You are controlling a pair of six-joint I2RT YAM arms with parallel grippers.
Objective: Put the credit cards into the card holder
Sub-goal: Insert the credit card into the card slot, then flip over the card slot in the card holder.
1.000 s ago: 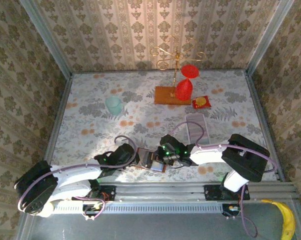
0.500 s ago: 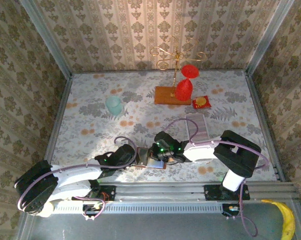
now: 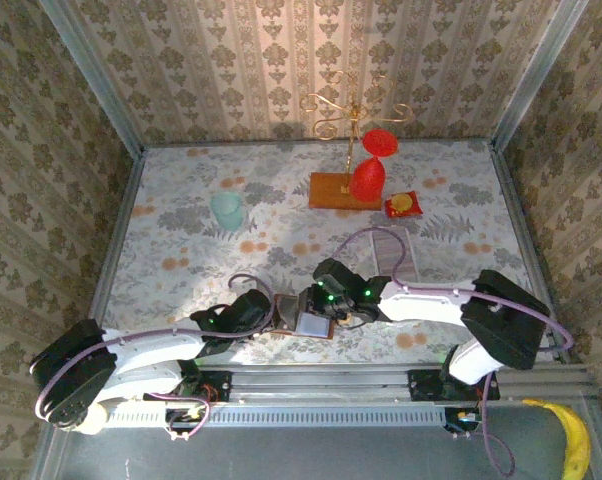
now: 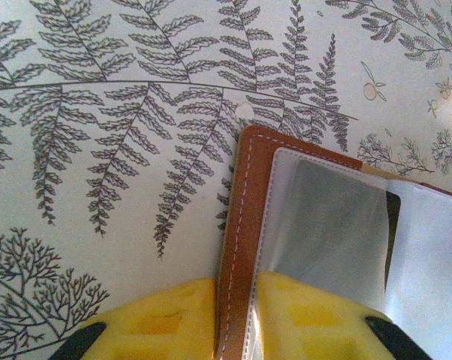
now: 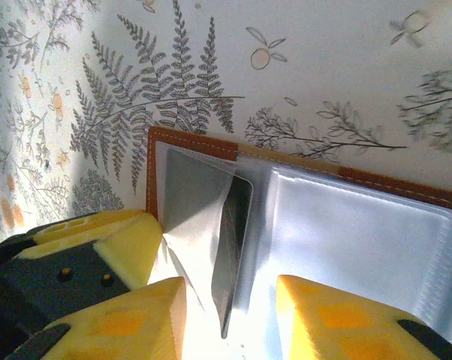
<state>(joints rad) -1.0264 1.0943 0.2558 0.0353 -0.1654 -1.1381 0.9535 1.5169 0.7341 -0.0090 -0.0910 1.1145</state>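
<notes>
Your right hand has just let go, fingers now parted either side of the credit card seated in the card holder directly ahead, whose leather edge your left hand pinches.

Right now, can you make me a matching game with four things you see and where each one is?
Things
1. card holder
2. cup
3. packet
4. banana

Places
A. right beside the wooden stand base
B. off the table, past its near right corner
C. pinched in the left tool
D. standing alone on the left side of the table

Pairs: 1-C, 2-D, 3-A, 4-B
</notes>
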